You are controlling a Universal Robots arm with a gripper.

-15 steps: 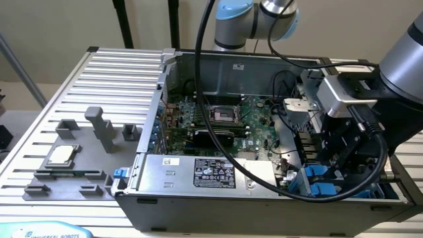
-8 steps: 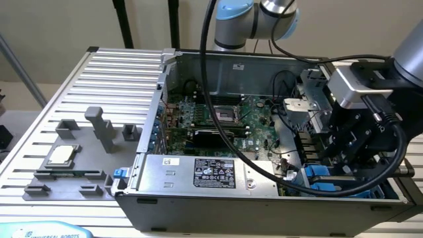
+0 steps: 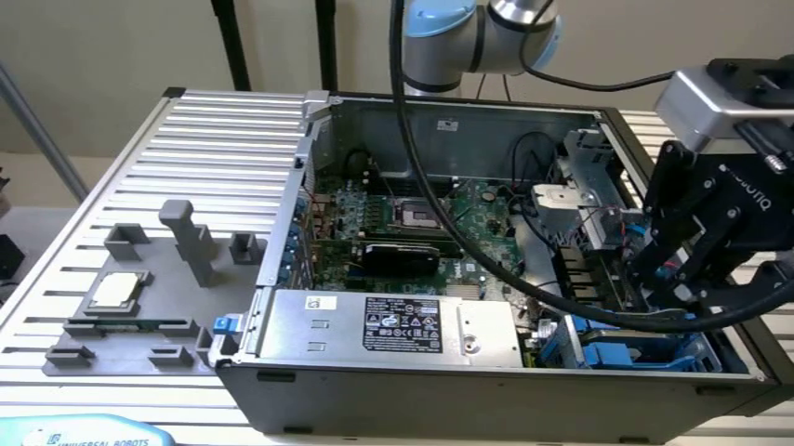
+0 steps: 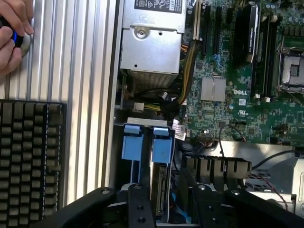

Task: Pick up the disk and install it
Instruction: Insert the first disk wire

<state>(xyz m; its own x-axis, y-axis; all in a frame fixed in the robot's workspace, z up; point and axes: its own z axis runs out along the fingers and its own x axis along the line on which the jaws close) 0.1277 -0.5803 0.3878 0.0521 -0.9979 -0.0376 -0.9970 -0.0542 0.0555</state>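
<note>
Pincer [image 4: 168,211] low over corner of open PC case [image 3: 496,390], can't tell if it's pinching; disk [image 4: 159,190] on edge inside case just under it. Case on ribbed alu table [image 3: 223,121], beige wall [image 3: 112,46] behind; keyboard [image 4: 28,156] + person's hand [image 4: 12,33] on table

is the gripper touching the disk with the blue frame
Cannot tell. The wrist view shows the disk edge-on, close against the gripper, but neither contact nor a gap shows plainly.
</note>
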